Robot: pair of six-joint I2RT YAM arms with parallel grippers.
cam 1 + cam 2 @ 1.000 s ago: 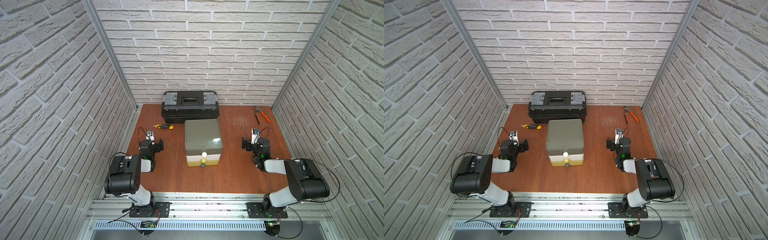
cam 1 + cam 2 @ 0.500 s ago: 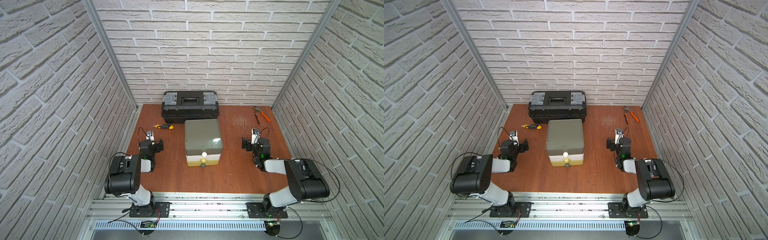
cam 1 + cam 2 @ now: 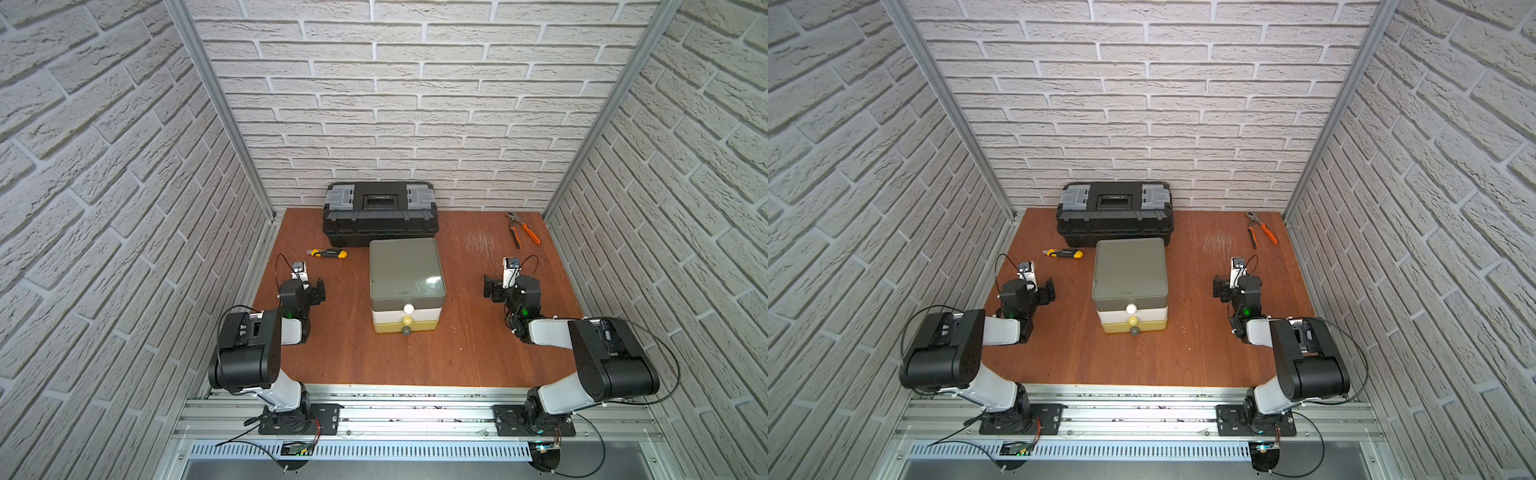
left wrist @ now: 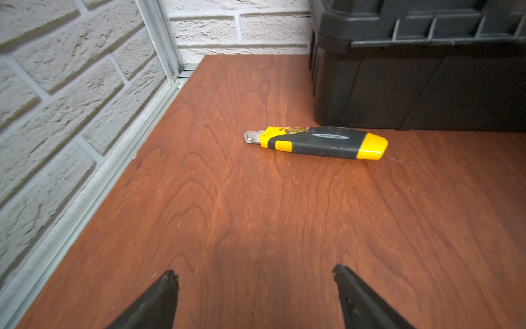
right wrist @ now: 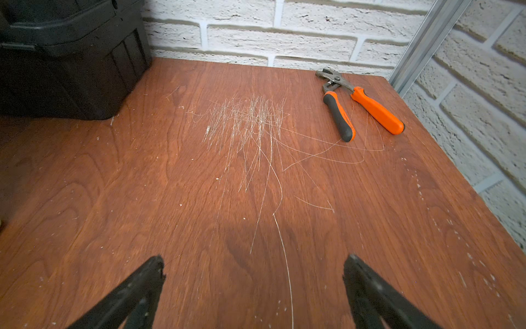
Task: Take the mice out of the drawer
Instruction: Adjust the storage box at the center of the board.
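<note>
A small drawer unit (image 3: 407, 270) (image 3: 1129, 266) stands mid-table, with a grey-green top and three stacked drawers. Their knobs are white (image 3: 409, 308), yellow (image 3: 407, 320) and grey (image 3: 405, 331). All three drawers are pushed in, so the mice are hidden. My left gripper (image 3: 318, 291) (image 4: 254, 275) hovers low over bare wood to the left of the unit, open and empty. My right gripper (image 3: 490, 286) (image 5: 254, 265) is on the unit's right side, open and empty too. Both stand well apart from the unit.
A black toolbox (image 3: 380, 216) (image 4: 412, 71) sits against the back wall behind the unit. A yellow-black utility knife (image 3: 327, 253) (image 4: 316, 142) lies ahead of my left gripper. Orange-handled pliers (image 3: 523, 228) (image 5: 358, 105) lie at the back right. Brick walls close in three sides.
</note>
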